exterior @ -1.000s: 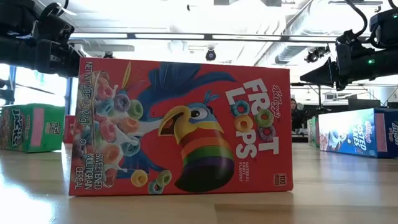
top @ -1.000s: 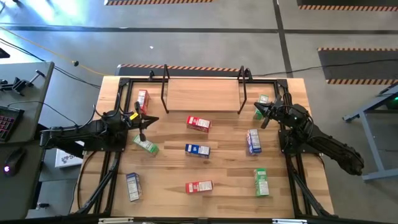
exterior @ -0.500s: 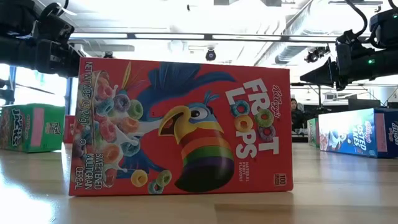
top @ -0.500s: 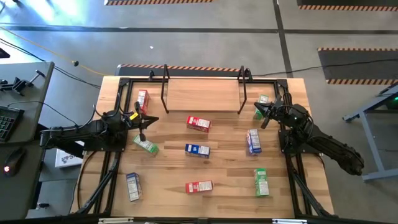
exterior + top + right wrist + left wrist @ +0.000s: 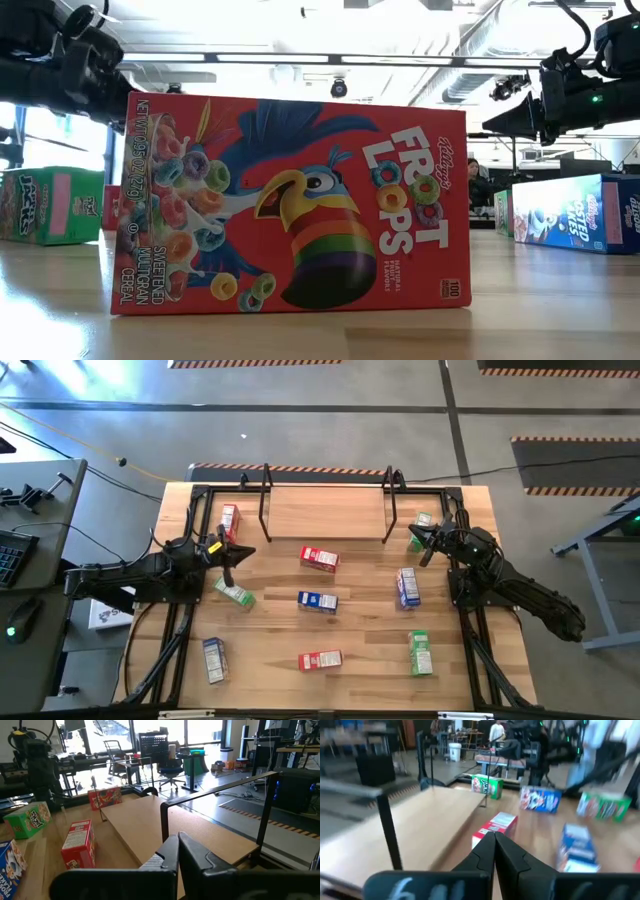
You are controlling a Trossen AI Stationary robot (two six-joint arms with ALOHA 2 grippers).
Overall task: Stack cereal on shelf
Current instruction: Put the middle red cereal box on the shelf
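- The shelf [image 5: 325, 512] stands at the far middle of the desk [image 5: 360, 635]; it is a light wooden board with a thin black hoop frame at each end, and no box lies on its board.
- All cereal boxes lie on the desk, not on the shelf.
- A red box [image 5: 320, 558] lies just in front of the shelf, near its middle.
- A blue box [image 5: 318, 601] lies farther in front of the shelf, behind the red one as seen from the shelf.
- A second red box [image 5: 320, 659] lies still farther, near the front edge of the desk; in the low view it fills the middle of the picture [image 5: 290, 205].
- A third red box [image 5: 230, 519] lies just beside the left end of the shelf.
- A green box [image 5: 235, 593] lies in front of the shelf's left end, and a blue-white box [image 5: 214, 659] lies well apart from the shelf, at the front left of the desk.
- A green box [image 5: 421, 526] lies just beside the right end of the shelf; a blue box [image 5: 407, 586] and another green box [image 5: 421, 653] lie in front of that end, one after the other.
- The left tool [image 5: 231, 556] hangs in front of the shelf's left end, between the third red box and the green box; its fingers are pressed together and hold nothing.
- The right tool [image 5: 415, 536] hangs just beside the shelf's right end, over the green box there; its fingers are together and empty.
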